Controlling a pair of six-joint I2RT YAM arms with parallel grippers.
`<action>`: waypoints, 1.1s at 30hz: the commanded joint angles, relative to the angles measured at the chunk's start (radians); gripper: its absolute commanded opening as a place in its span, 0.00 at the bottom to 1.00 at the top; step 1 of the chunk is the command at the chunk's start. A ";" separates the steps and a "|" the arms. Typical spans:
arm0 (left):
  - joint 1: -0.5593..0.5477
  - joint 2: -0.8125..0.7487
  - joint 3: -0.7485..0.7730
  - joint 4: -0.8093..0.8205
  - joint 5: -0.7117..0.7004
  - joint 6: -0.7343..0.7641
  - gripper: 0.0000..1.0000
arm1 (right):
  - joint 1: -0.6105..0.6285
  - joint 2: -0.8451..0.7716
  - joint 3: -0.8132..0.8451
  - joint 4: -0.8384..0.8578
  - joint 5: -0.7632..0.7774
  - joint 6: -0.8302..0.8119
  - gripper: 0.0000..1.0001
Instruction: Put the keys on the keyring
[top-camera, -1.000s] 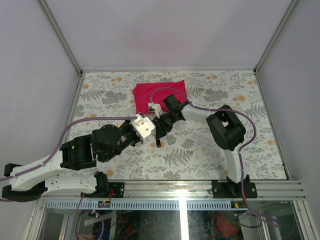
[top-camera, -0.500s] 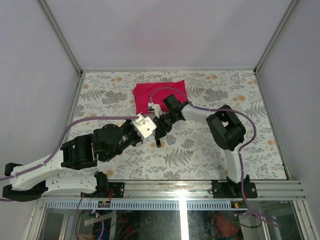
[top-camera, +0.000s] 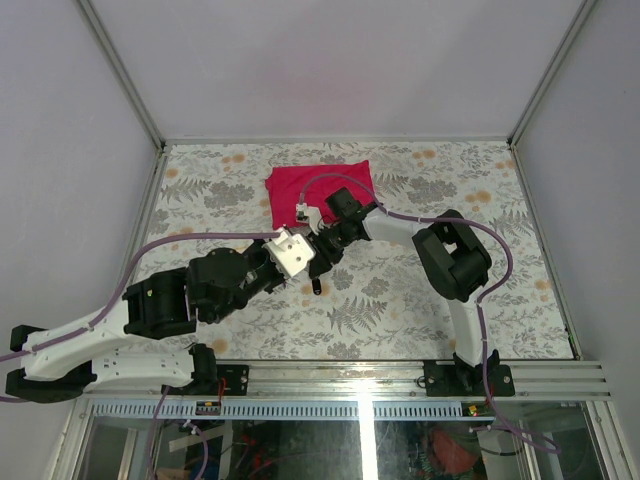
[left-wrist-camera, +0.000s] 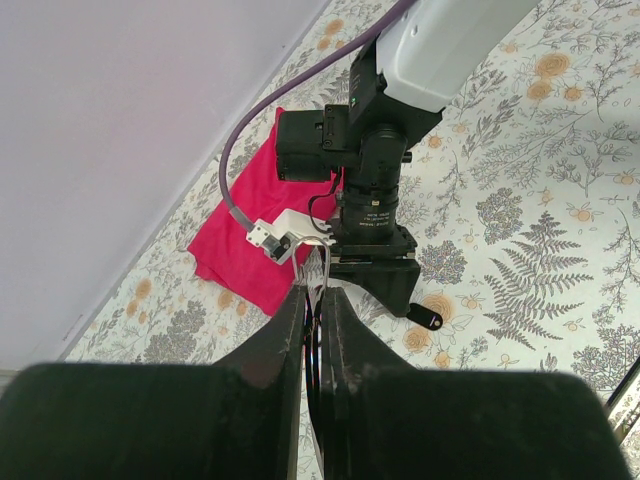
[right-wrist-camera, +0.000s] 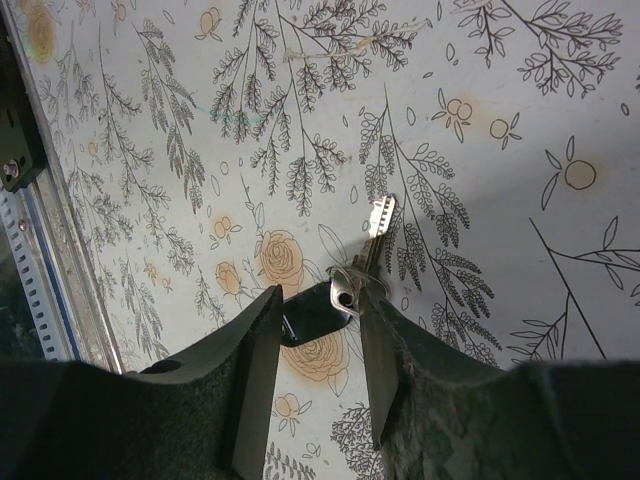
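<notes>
Since a second ago the left arm has stayed almost still. The right arm has barely shifted, and the key on the table lies where it did.

The left gripper (left-wrist-camera: 315, 300) hovers above the flowered table (top-camera: 420, 300), its two dark fingers pressed almost together. A thin silver sliver pokes out past the tips. It looks like the keyring (left-wrist-camera: 316, 272) seen edge-on, though at that angle it is too fine to be sure. It points at the right arm's wrist, which hangs just in front of it, fingers toward the table.

The right gripper (right-wrist-camera: 318, 300) stands about half open, and nothing is pinched between its pads. Through the gap, its wrist camera shows the black-headed key (right-wrist-camera: 368, 245) flat on the table. Its silver blade angles away from the fingers, and its dark head lies closest to them. A small silver loop sits where the head meets the blade. From above, this key lies just on the near side of the two grippers, touching neither.

The red cloth (top-camera: 320, 185) lies rumpled toward the far edge of the table, behind the right wrist.
</notes>
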 joint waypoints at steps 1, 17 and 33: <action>0.005 0.001 0.039 0.021 0.007 -0.002 0.00 | 0.007 0.002 0.043 0.016 -0.022 0.001 0.43; 0.004 -0.003 0.038 0.016 0.005 -0.007 0.00 | 0.018 0.031 0.035 0.003 0.014 -0.015 0.42; 0.005 -0.009 0.036 0.008 0.002 -0.012 0.00 | 0.035 0.049 0.046 -0.018 0.063 -0.031 0.29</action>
